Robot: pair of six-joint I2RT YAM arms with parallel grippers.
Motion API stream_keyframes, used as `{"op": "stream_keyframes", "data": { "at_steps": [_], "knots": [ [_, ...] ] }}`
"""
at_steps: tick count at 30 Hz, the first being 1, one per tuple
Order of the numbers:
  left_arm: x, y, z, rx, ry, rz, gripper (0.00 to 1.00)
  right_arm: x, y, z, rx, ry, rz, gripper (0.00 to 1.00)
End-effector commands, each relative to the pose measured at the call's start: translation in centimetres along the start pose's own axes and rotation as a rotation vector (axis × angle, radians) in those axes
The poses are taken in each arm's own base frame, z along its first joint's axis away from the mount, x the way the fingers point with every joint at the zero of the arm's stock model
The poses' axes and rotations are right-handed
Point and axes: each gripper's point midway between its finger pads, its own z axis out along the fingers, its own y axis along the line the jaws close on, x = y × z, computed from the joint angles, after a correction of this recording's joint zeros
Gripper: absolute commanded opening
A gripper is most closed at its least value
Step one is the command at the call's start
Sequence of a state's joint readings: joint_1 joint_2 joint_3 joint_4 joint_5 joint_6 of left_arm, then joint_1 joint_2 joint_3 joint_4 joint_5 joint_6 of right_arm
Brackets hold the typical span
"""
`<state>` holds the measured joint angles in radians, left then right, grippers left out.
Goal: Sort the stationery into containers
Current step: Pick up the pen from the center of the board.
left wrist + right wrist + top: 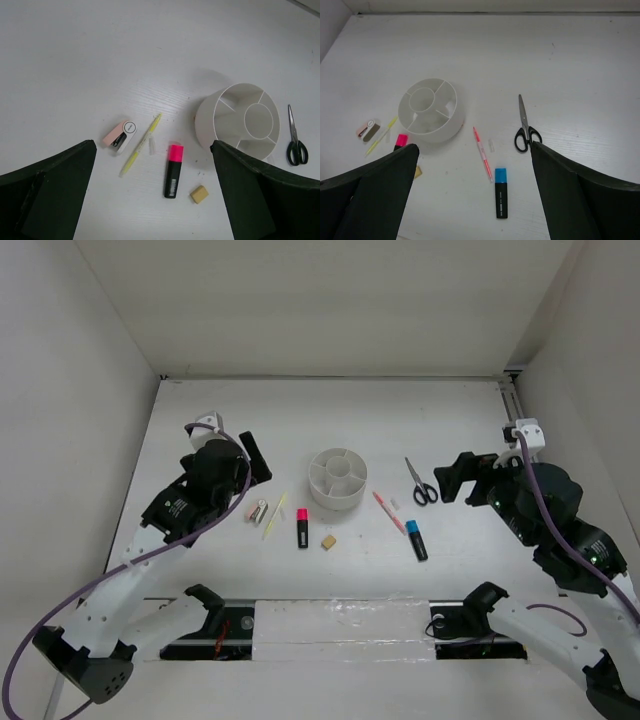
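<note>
Both sets of jaws are spread wide and hold nothing; the left gripper (252,460) and right gripper (452,478) hang over the tabletop (400,420). The organizer (337,478) sits centred between them. The scissors (421,483) lie flat between organizer and right gripper, nearer the right arm, long axis near-to-far, handles toward the bases. We judge the right arm should close across that axis.

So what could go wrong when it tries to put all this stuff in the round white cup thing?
The yellow pen is thin and lies flat, so it may slip from a pinch, and the small pink-and-white item beside it could get knocked. The scissors lie flat too, probably hard to grab. The organizer looks loose, so a bump might shove it.
</note>
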<state>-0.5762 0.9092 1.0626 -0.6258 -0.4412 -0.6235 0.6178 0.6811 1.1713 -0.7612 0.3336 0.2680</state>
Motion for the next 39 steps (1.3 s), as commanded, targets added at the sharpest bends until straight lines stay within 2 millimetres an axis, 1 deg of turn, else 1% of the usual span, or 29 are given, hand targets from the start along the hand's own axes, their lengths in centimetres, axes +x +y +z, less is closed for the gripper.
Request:
{"op": "stream_keyframes", "data": {
  "at_steps": [1, 3, 4, 6, 7, 8, 9, 10, 11, 12, 15, 16, 18, 19, 20, 21, 22, 23, 24, 25, 26, 27, 28, 29, 30, 32, 34, 35, 39],
  "knots": [
    [-0.6, -0.5, -0.6, 0.033, -0.011, 0.009, 1.0, -1.0, 0.2, -0.5, -0.011, -0.036, -0.006, 1.0],
    [-0.4, -1.1, -0.4, 0.059, -0.002, -0.005, 1.0, -0.2, 0.4, 0.0, -0.022, -0.02, -0.011, 1.0],
    [0.2, -1.2, -0.2, 0.069, 0.011, -0.003, 1.0, -0.2, 0.6, -0.1, -0.04, -0.025, -0.008, 1.0],
    [1.6, -1.6, 0.4, 0.086, 0.056, -0.009, 1.0, -0.1, 2.1, 0.2, -0.12, -0.034, 0.0, 1.0],
    [2.0, -1.8, 0.7, 0.091, 0.07, -0.018, 1.0, 1.0, 2.6, 0.7, -0.148, -0.013, -0.004, 1.0],
    [2.8, -1.9, 1.0, 0.097, 0.098, -0.01, 1.0, 0.8, 3.3, 0.8, -0.191, -0.036, -0.009, 1.0],
    [3.9, -1.8, 1.7, 0.084, 0.128, -0.013, 1.0, 1.3, 4.3, 0.8, -0.247, -0.022, -0.011, 1.0],
    [4.2, -1.9, 1.9, 0.093, 0.132, -0.014, 1.0, 1.7, 4.7, 1.0, -0.268, -0.015, -0.012, 1.0],
    [4.9, -2.0, 2.3, 0.092, 0.149, -0.018, 1.0, 2.7, 4.9, 1.6, -0.276, 0.012, -0.018, 1.0],
    [6.1, -1.8, 2.6, 0.095, 0.177, -0.023, 1.0, 2.9, 4.9, 1.8, -0.274, 0.021, -0.02, 1.0],
    [7.5, -2.0, 3.4, 0.112, 0.204, -0.032, 1.0, 4.6, 5.3, 2.8, -0.282, 0.081, -0.032, 1.0],
    [8.8, -1.7, 3.9, 0.105, 0.233, -0.037, 1.0, 4.7, 5.5, 2.7, -0.291, 0.083, -0.034, 1.0],
    [9.5, -1.7, 4.6, 0.1, 0.238, -0.047, 1.0, 5.7, 5.6, 3.3, -0.293, 0.109, -0.03, 1.0],
    [10.7, -1.1, 5.1, 0.078, 0.261, -0.049, 1.0, 5.4, 5.8, 3.4, -0.298, 0.093, -0.026, 1.0],
    [11.2, -1.1, 5.6, 0.074, 0.265, -0.056, 1.0, 5.0, 6.0, 3.4, -0.311, 0.081, -0.023, 1.0],
    [11.6, -0.9, 5.7, 0.069, 0.268, -0.068, 1.0, 5.6, 6.4, 3.3, -0.328, 0.095, -0.027, 1.0],
    [12.7, -0.4, 6.3, 0.049, 0.289, -0.057, 0.96, 5.3, 6.7, 3.3, -0.344, 0.087, -0.025, 1.0],
    [13.1, -0.1, 6.4, 0.041, 0.297, -0.053, 0.96, 5.3, 6.7, 3.3, -0.344, 0.087, -0.025, 1.0],
    [13.8, 0.2, 6.7, 0.03, 0.309, -0.047, 0.92, 5.1, 6.8, 3.3, -0.347, 0.077, -0.023, 1.0],
    [13.9, 0.3, 6.8, 0.03, 0.309, -0.047, 0.92, 5.5, 6.7, 3.4, -0.344, 0.085, -0.025, 1.0],
    [15.1, 0.9, 7.1, 0.012, 0.341, -0.034, 0.92, 5.5, 6.7, 3.4, -0.344, 0.086, -0.025, 1.0],
    [15.1, 0.8, 7.1, 0.01, 0.341, -0.043, 0.91, 5.5, 6.9, 3.3, -0.353, 0.088, -0.027, 1.0],
    [15.6, 1.1, 7.3, 0.003, 0.348, -0.039, 0.86, 6.1, 6.8, 3.5, -0.349, 0.099, -0.03, 1.0],
    [15.6, 0.8, 7.3, 0.018, 0.351, -0.044, 0.84, 5.9, 7.1, 3.4, -0.362, 0.095, -0.019, 1.0],
    [16.4, 1.1, 7.3, 0.01, 0.374, -0.037, 0.84, 6.2, 7.2, 3.5, -0.371, 0.098, -0.019, 1.0],
    [16.9, 1.3, 7.6, 0.002, 0.383, -0.033, 0.83, 6.4, 7.5, 3.6, -0.382, 0.102, -0.01, 1.0],
    [17.6, 2.2, 8.0, -0.044, 0.398, -0.022, 0.82, 6.7, 7.7, 3.6, -0.395, 0.108, 0.001, 1.0],
    [17.4, 2.1, 8.1, -0.051, 0.391, -0.021, 0.8, 7.1, 7.8, 3.6, -0.401, 0.119, -0.001, 1.0],
    [17.9, 2.5, 8.5, -0.077, 0.402, -0.018, 0.77, 6.9, 8.0, 3.6, -0.413, 0.114, 0.012, 1.0]
  ]
}}
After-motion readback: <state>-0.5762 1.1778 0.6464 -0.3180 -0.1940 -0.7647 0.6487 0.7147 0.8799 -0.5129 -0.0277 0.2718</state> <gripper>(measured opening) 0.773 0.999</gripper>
